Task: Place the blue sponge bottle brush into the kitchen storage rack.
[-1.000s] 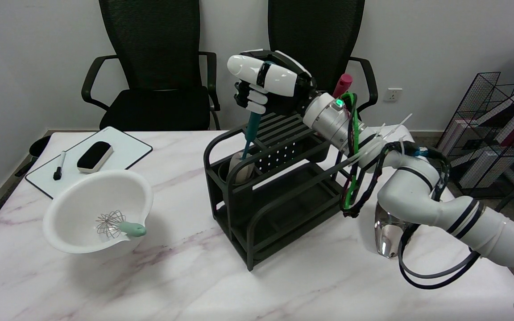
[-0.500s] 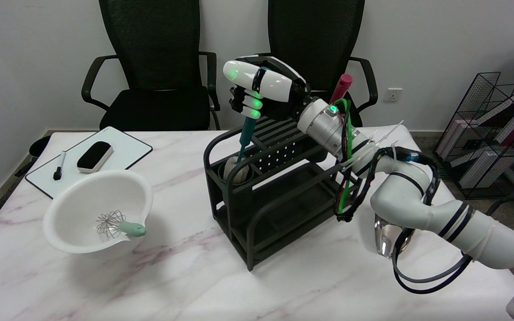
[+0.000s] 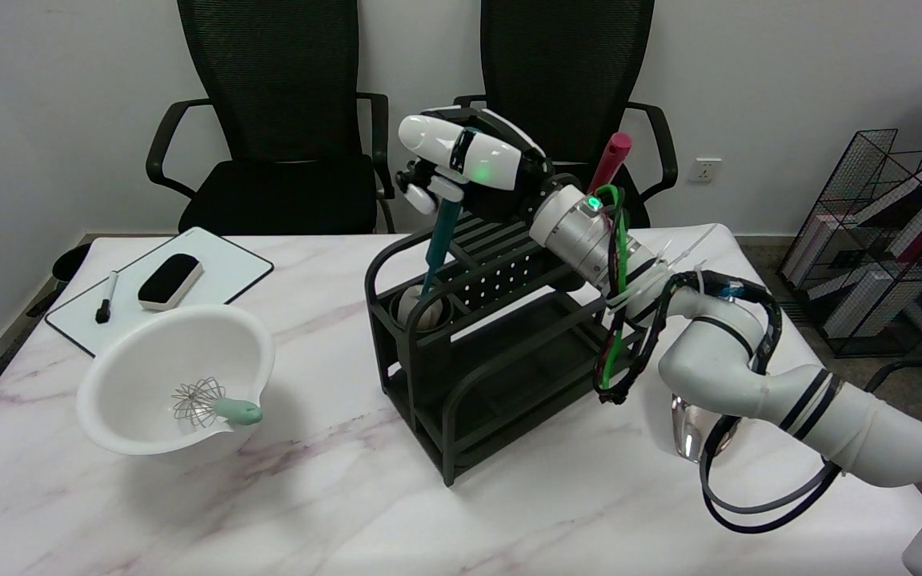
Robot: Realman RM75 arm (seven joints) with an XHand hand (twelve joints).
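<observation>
The brush point(image 3: 438, 242) is standing tilted in the round cup at the rack's point(image 3: 461, 352) upper left corner, its pale sponge end sunk in the cup, while the right hand point(image 3: 465, 164) is pinching the top of the teal handle. The placing step is looking nearly finished; next the fingers need to part and the hand lift clear without dragging the handle. The sponge is mostly hiding in the cup, and the fingers' hold is hard to make out.

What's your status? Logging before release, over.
Right hand gripping the brush handle. Sponge head down in the rack's round holder. Nothing blocking; red-handled tool at the rack's far end.
</observation>
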